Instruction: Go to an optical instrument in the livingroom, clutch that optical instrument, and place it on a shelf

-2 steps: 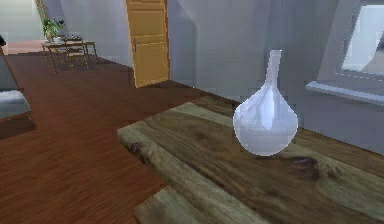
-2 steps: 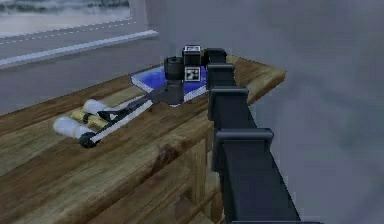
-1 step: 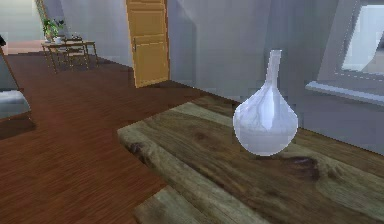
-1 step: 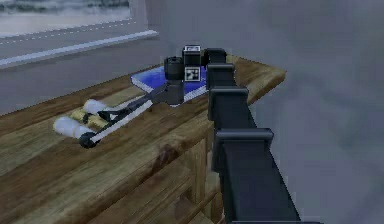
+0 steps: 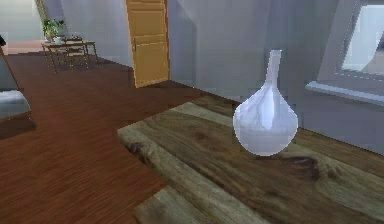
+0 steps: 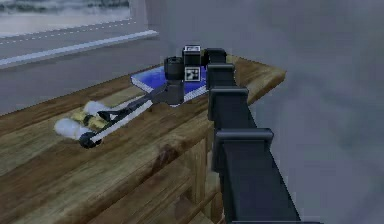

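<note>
Arm side view: a dark square arm [image 6: 245,150] reaches out across a wooden table [image 6: 120,185] below a windowsill [image 6: 70,50]. At its far end the claw [image 6: 100,126] points its two thin fingers toward a pale twin-barrelled object [image 6: 70,126] lying on the tabletop near the table's far edge. From its shape this may be the optical instrument, perhaps small binoculars. A blue flat thing [image 6: 148,80] lies on the table under the claw's dark body.

The object looks small, light and rigid, with smooth rounded barrels that could slip or roll, and lenses that would likely be fragile. The best hold is probably across the narrow middle where the barrels join.

It cannot be told whether the claw's fingers are apart or together, or whether the claw holds anything, because the object lies on the table right at its tip.

Forward view: a pale narrow-necked vase [image 5: 265,118] stands on a wooden table.
</note>
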Tool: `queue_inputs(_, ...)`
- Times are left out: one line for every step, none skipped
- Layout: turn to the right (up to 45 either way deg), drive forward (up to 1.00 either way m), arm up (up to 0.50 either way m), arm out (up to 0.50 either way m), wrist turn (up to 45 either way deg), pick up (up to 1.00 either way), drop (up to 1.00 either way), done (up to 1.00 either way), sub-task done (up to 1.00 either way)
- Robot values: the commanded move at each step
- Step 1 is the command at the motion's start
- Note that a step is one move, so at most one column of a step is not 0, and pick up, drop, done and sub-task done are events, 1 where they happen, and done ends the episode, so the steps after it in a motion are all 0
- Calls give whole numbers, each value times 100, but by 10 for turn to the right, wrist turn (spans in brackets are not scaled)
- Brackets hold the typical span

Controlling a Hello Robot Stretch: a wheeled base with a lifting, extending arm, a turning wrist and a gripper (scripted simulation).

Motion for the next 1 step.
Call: queue_inputs(0, 0, 0, -10, 0, 0, 0, 0, 0)
